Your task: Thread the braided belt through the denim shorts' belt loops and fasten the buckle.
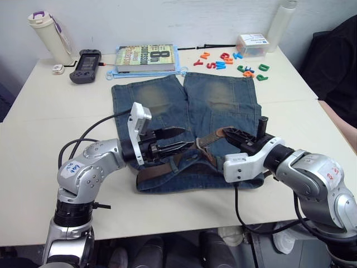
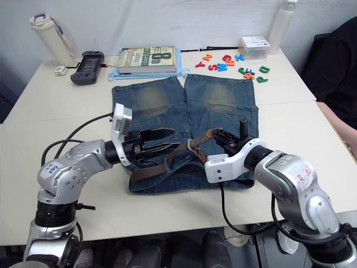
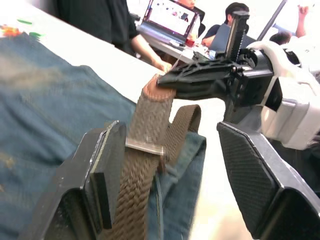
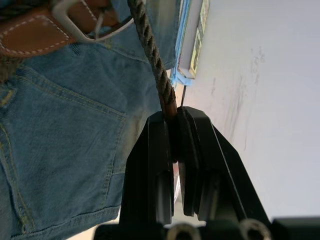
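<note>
The denim shorts [image 1: 223, 106] lie flat on the table, waistband toward me. The braided belt [image 1: 153, 172] runs along the waistband, then rises off the cloth toward the right. My right gripper [image 1: 226, 133] is shut on the belt's raised end [image 4: 159, 75]. My left gripper [image 1: 188, 138] is open, with the belt [image 3: 140, 165] ahead of its fingers [image 3: 100, 185]. The silver buckle [image 3: 145, 146] sits on the strap ahead of those fingers, and it shows again next to tan leather [image 4: 75, 25]. I cannot make out the belt loops or which ones the belt passes through.
At the far edge of the table lie a book [image 1: 146, 57], a black handheld device [image 1: 85, 66], a white bottle [image 1: 49, 34], scattered coloured letters [image 1: 228, 61] and a small box [image 1: 252, 44]. A person in dark clothes [image 1: 340, 61] sits at the right.
</note>
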Available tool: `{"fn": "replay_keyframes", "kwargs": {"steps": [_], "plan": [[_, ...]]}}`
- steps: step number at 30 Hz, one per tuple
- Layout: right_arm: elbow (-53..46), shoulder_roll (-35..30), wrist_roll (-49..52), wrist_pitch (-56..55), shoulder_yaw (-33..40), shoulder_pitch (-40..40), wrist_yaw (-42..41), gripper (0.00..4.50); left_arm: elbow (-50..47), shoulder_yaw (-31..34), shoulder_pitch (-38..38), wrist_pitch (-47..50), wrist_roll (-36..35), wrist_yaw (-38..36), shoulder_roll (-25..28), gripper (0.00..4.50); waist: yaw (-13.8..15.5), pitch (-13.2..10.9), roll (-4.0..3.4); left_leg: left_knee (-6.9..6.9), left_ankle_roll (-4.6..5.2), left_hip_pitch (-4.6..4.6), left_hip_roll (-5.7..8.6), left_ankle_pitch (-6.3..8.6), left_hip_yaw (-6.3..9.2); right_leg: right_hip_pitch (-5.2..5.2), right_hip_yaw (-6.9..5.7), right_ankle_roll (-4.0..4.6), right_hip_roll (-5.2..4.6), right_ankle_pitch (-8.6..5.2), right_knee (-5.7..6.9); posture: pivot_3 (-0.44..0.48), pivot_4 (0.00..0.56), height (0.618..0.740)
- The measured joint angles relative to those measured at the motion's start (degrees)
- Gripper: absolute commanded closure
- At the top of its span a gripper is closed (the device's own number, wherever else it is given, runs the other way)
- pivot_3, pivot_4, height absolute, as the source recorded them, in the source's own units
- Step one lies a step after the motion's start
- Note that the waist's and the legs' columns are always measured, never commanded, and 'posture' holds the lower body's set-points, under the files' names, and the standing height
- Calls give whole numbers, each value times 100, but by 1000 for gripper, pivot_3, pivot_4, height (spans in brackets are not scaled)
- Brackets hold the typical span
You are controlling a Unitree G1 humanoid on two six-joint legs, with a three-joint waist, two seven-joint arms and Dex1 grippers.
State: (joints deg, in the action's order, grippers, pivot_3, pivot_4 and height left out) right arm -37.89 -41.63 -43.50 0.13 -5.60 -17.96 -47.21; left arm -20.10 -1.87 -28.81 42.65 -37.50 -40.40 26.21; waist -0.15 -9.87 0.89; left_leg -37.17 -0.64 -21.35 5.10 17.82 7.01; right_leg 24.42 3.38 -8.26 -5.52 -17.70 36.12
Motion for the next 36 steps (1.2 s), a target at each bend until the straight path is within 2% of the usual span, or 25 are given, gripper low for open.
{"fn": "replay_keyframes", "kwargs": {"steps": [2, 4, 7, 10, 15, 18, 20, 24, 25, 32, 35, 36], "plan": [[-2, 17, -85, -17, -80, -131, 1, 4500, 31, -524, 0, -597, 804, 281, -159, 1260, 18, -1, 2, -2, 1, -2, 5, 0, 1, -2, 0, 0, -4, 0, -3, 0, 150, 740], [-2, 38, -134, -23, -92, -146, 1, 4500, 73, -762, 1, -837, 1168, 479, -304, 1260, 25, -3, 5, -2, 1, -4, 5, 0, 1, -2, 0, 0, -3, 0, -4, 0, 150, 740], [5, 42, -270, -47, -158, -145, 1, 4500, 317, -1223, -32, -1392, 2033, 1177, -919, 1260, 70, -4, 10, -5, 3, -6, 8, 0, 1, -2, -1, -2, -5, 1, -5, 0, 150, 740], [4, 63, -352, -61, -236, -133, -1, 4500, 552, -1516, -103, -1851, 2621, 1439, -1129, 1260, 58, -4, 11, -2, 3, -6, 4, 0, -4, 3, 2, -2, 0, 1, -2, 0, 150, 740], [-7, 98, -434, -14, -282, -118, -6, 4500, 666, -1515, -137, -2231, 2986, 1560, -1273, 1260, 18, -4, 11, -3, 3, -5, 2, 0, -4, 2, 1, -2, 0, 1, 0, 0, 150, 740], [-5, 132, -491, 6, -279, -124, -9, 4500, 734, -1578, -134, -2414, 3148, 1584, -1376, 2155, 29, -4, 11, -4, 3, -6, 5, 0, -3, 2, 1, -2, -2, 1, -1, 0, 150, 740], [-5, 138, -514, 28, -260, -131, -6, 4500, 738, -1657, -110, -2468, 3172, 1563, -1432, 3088, 28, -4, 11, -3, 3, -5, 6, 0, -3, 2, 2, -2, -3, 1, -1, 0, 150, 740], [17, 164, -573, 83, -256, -130, -25, 4500, 740, -1719, -99, -2505, 3303, 1564, -1497, 4342, 20, -4, 11, -4, 3, -5, 4, 0, -3, 2, 1, -2, -1, 1, 1, 0, 150, 740], [17, 167, -574, 98, -259, -130, -36, 4500, 740, -1727, -99, -2503, 3325, 1563, -1504, 4492, 20, -4, 11, -4, 3, -5, 4, 0, -3, 2, 2, -2, -2, 1, 2, 0, 150, 740], [33, 285, -581, 189, -256, -128, -60, 4500, 775, -1688, -108, -2447, 3332, 1552, -1577, 4497, 21, -4, 11, -5, 3, -5, 4, 0, -3, 2, 1, -2, -2, 1, 2, 0, 150, 740], [-5, 584, -508, 439, -220, -112, -90, 3312, 889, -1600, -138, -2437, 3322, 1543, -1625, 4500, 23, -4, 11, -6, 3, -5, 4, 0, -2, 2, 1, -2, -2, 1, 3, 0, 150, 740], [-74, 715, -435, 518, -209, -103, -90, 2785, 977, -1537, -138, -2413, 3321, 1557, -1636, 4500, 18, -4, 11, -5, 3, -5, 4, 0, -2, 2, 2, -2, -2, 1, 4, 0, 150, 740]]}}
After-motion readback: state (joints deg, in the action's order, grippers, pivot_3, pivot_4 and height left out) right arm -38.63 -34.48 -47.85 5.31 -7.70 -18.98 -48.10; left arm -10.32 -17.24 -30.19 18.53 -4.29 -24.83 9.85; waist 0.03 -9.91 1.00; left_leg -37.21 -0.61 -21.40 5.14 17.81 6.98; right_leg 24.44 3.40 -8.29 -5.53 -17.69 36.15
